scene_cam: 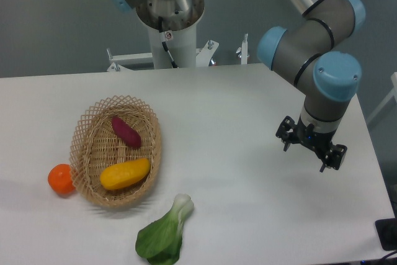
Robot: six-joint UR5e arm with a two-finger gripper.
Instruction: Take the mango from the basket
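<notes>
Jaws: spread apart with nothing between them; the gripper (311, 151) hangs above bare table (248, 116), well apart from the basket, off its right side.
Arm: the wrist points the fingers downward over the table's right part.
Mango (124, 174): lies inside the basket (93, 116), in the near half, resting against the near wall.
Long axis: runs across the basket, tilted so its right end sits slightly farther back than its left.
Direction from the jaws: far to the left and a little nearer the camera; the gripper must cross most of the table.
Basket neighbours: a purple root (126, 131) lies in the far half, apart from the mango; an orange (61, 178) touches the basket's outer left wall; a leafy green (164, 231) lies just beside its near right.
Judgement: reach not yet begun; closing across the mango's short width looks best.
</notes>
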